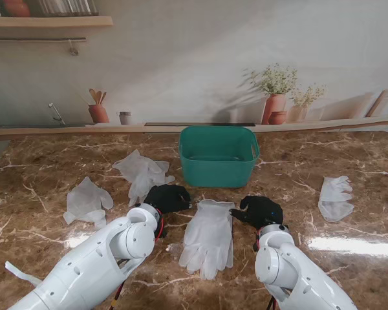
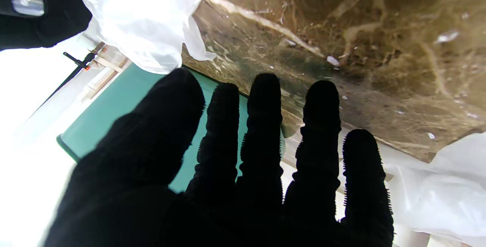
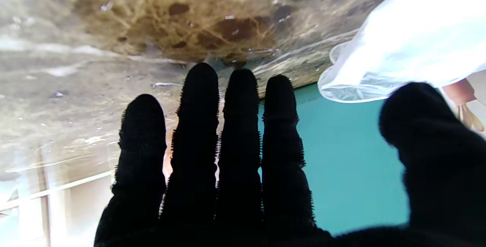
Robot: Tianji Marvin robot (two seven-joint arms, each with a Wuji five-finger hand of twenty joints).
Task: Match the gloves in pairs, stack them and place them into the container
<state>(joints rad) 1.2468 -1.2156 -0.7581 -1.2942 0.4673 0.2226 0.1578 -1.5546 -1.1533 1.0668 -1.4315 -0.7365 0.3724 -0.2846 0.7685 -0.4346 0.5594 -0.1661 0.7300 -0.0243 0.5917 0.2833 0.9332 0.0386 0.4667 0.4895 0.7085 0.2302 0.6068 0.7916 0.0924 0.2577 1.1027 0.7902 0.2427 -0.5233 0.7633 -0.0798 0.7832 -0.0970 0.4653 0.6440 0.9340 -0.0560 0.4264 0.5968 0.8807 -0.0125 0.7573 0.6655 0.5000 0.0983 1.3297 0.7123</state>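
A flat white glove (image 1: 208, 237) lies on the marble table between my two black hands. My left hand (image 1: 167, 197) hovers at its left cuff corner, fingers spread, holding nothing (image 2: 243, 163). My right hand (image 1: 260, 210) hovers at the right cuff corner, fingers straight and empty (image 3: 235, 156). The green container (image 1: 218, 155) stands just beyond the glove; its wall shows behind my fingers in both wrist views (image 2: 114, 114) (image 3: 341, 156). Three more white gloves lie apart: one crumpled behind my left hand (image 1: 142, 173), one at far left (image 1: 87, 201), one at far right (image 1: 335, 197).
A raised ledge (image 1: 194, 128) runs along the table's far edge with pots and a cup on it. Bare marble (image 1: 291, 165) lies between the container and the right glove.
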